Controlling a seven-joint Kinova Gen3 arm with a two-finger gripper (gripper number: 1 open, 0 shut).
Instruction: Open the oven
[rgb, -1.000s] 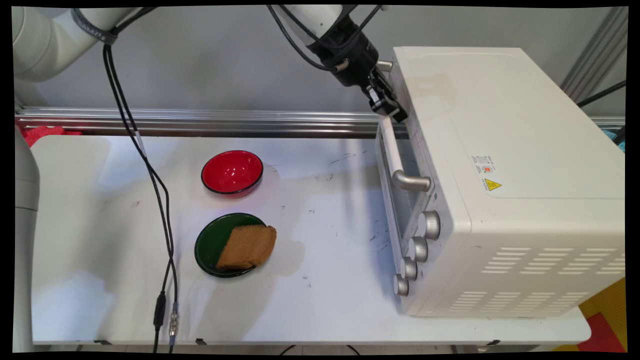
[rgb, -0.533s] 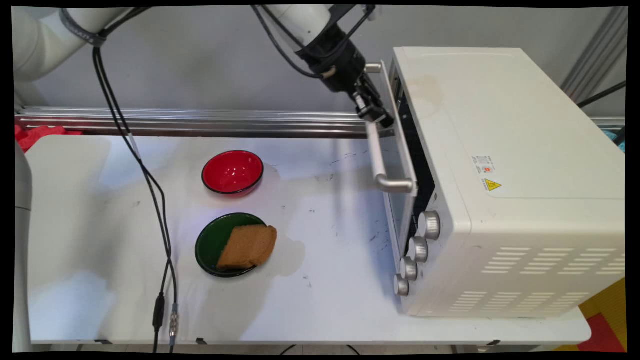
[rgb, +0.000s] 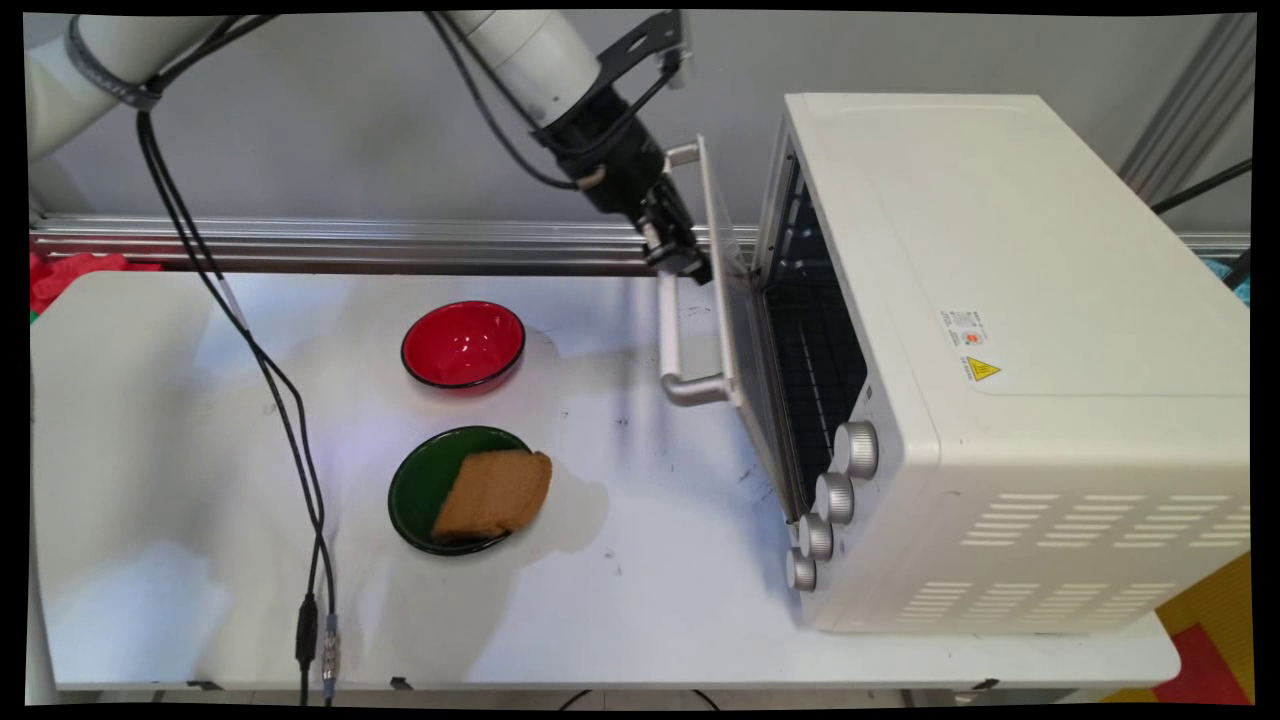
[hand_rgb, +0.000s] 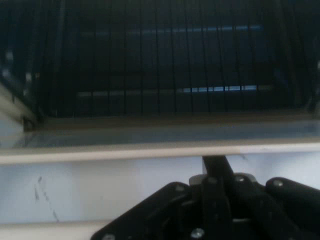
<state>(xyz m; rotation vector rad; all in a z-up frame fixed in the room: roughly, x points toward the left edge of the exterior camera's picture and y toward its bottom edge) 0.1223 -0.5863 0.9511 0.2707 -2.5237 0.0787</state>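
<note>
white table (rgb: 640, 600), scuffed with dark marks | red bowl (rgb: 463, 344) toward the back | green plate (rgb: 425, 482) nearer the front, a bread slice (rgb: 495, 494) on it | cream toaster oven (rgb: 1000, 380) standing at the right end

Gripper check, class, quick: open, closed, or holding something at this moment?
Gripper: closed, hooked behind the oven door handle, with the oven door partly open.
</note>
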